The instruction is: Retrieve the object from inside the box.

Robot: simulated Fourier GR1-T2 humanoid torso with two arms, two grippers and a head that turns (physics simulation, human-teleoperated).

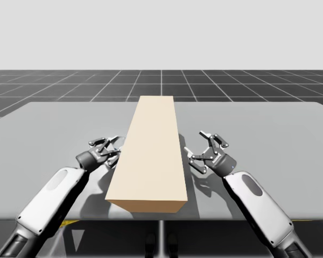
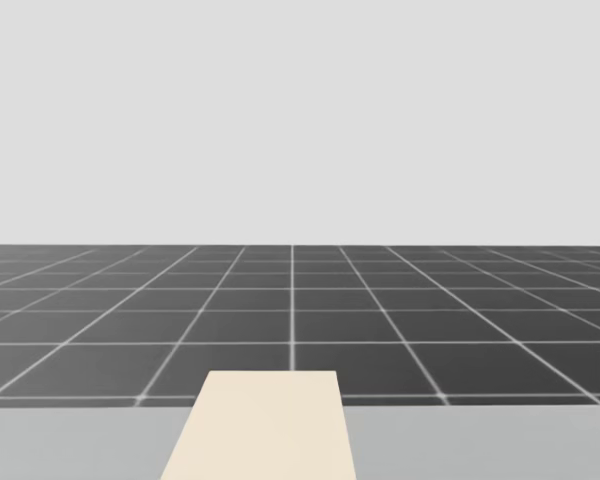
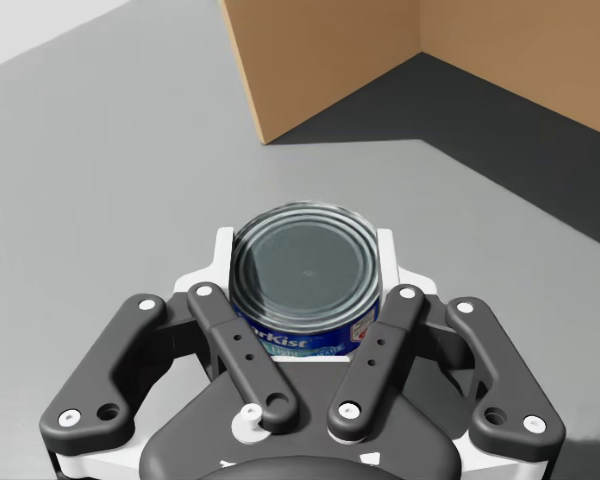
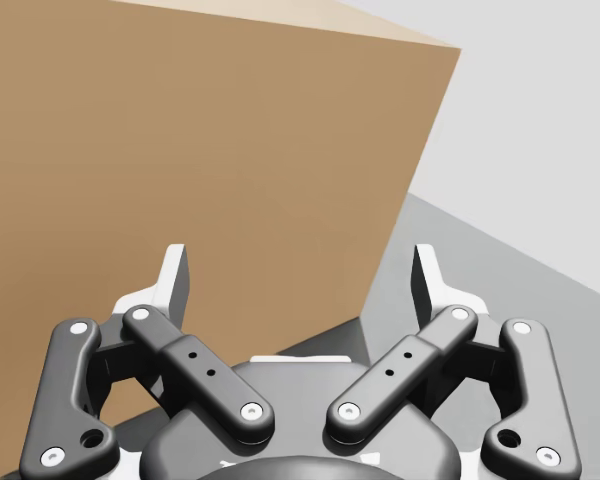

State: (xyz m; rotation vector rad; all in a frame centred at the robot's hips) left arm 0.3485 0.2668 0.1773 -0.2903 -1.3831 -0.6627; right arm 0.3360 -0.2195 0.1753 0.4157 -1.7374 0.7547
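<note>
A long tan box (image 1: 151, 156) lies down the middle of the grey table (image 1: 269, 129); its far end (image 2: 265, 430) reaches into the head view. In the left wrist view a short round can (image 3: 305, 290) with a silver lid and a blue label sits between the fingers of my left gripper (image 3: 302, 250), which is shut on it; the box's brown corner (image 3: 320, 60) stands ahead. That left gripper (image 1: 110, 150) sits against the box's left side. My right gripper (image 1: 202, 153) is open beside the box's right side, whose brown wall (image 4: 210, 150) faces its fingers (image 4: 175, 280).
Bare grey tabletop (image 1: 54, 129) spreads on both sides of the box. The near table edge (image 1: 215, 219) runs just below the box's front end. A dark tiled floor (image 2: 300, 320) lies beyond the table.
</note>
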